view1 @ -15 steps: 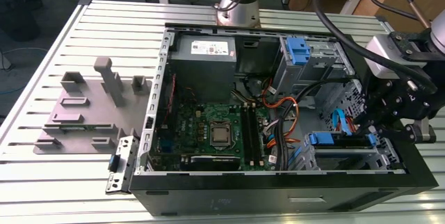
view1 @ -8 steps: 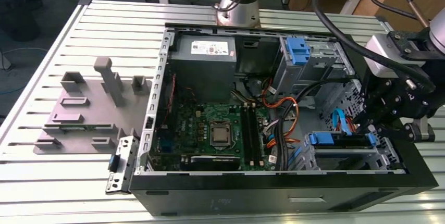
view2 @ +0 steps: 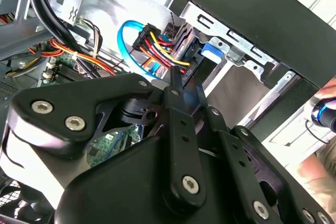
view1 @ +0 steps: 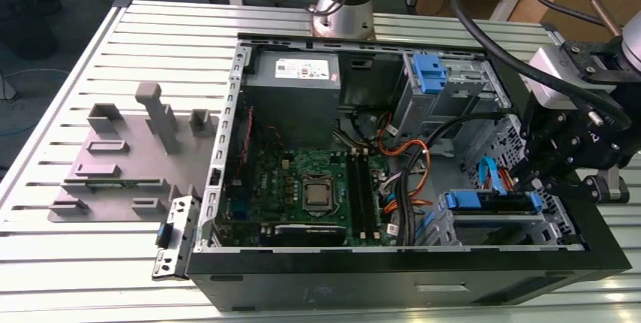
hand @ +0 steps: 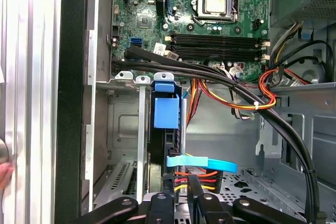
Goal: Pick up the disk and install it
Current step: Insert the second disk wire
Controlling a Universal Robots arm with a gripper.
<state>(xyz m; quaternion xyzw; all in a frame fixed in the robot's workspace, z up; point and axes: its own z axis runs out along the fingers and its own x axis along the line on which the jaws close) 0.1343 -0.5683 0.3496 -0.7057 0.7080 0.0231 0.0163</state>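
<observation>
Standing edge-on inside the drive cage (hand: 140,129) at a corner of the computer case (view1: 401,282), the disk (hand: 167,114) appears mid-installation, with the gripper (hand: 181,203) close at its outer edge, grip state not determinable; full seating would call for a straight, square push.

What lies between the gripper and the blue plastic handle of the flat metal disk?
In the first wrist view, a light-blue flat cable and red, yellow and orange wires lie between the black gripper and the disk's blue handle.
</observation>
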